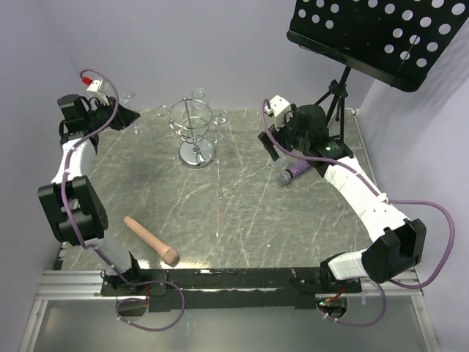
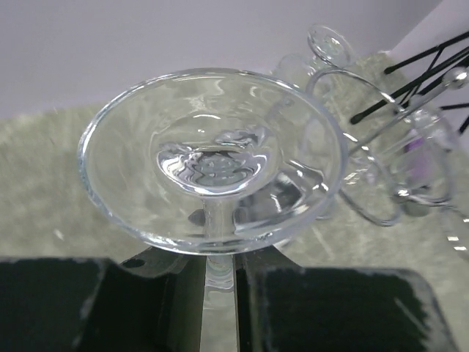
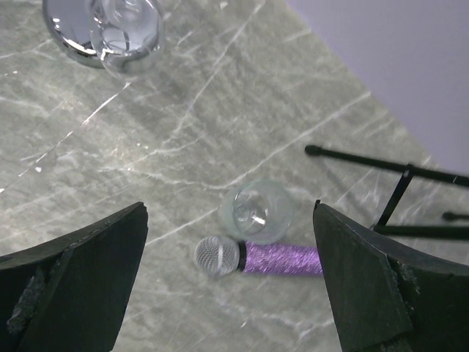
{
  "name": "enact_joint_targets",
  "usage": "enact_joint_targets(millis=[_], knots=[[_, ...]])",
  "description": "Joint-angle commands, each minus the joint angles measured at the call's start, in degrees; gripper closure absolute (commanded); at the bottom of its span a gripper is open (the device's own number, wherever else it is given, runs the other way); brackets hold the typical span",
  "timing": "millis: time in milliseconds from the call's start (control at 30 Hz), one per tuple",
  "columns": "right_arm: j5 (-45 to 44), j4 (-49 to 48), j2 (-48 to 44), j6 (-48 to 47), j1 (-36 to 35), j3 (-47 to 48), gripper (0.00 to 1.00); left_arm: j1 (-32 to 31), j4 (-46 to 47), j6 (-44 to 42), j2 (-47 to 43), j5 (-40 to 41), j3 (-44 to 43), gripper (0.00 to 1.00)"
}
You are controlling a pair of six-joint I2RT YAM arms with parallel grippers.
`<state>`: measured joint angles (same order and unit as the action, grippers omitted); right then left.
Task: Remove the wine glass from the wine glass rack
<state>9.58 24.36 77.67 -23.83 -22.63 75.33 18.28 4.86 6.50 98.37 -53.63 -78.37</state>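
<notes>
A clear wine glass (image 2: 212,158) is held in my left gripper (image 2: 220,282), which is shut on its stem just below the round foot. In the top view this gripper (image 1: 121,108) and the glass (image 1: 127,96) are at the back left, apart from the silver wire rack (image 1: 192,132). The rack (image 2: 381,154) shows to the right in the left wrist view, with other glasses hanging on it. My right gripper (image 1: 272,143) is open and empty, to the right of the rack, above a small glass. The bowl of the held glass is hidden.
A short clear glass (image 3: 255,211) stands next to a purple microphone (image 3: 256,258) under my open right gripper (image 3: 229,207). A wooden peg (image 1: 152,241) lies at the front left. The black music stand (image 1: 381,37) is at the back right, its legs (image 3: 388,172) on the table.
</notes>
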Motion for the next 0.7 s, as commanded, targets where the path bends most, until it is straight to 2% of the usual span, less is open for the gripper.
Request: enact_joint_targets(millis=[0,133,200,367,667], knots=[[6.1,-8.1,-4.3,-7.5,-0.2,-1.6,0.00,-0.2,-13.3,10.8,-5.8,4.0,-2.7,0.99],[11.2,-10.6,-4.7,-12.5,-0.6,-1.3,0.00,-0.3,-23.5,19.0,-6.3,2.7,-3.4,0.99],[11.4,-12.6,-4.9,-14.9,-1.9,-1.6,0.00,-0.2,-24.5,23.1,-7.0,0.3,-1.3,0.99],[10.1,-18.6,-6.0,-24.7,-7.8,-5.6,0.00,-0.2,-18.5,35.6,-8.2,-7.0,6.7,0.99],[15.3,-23.5,-3.7,-37.8,-15.1,-8.7,0.00,-0.7,-13.4,51.8,-5.9,-15.8,14.4,0.99]])
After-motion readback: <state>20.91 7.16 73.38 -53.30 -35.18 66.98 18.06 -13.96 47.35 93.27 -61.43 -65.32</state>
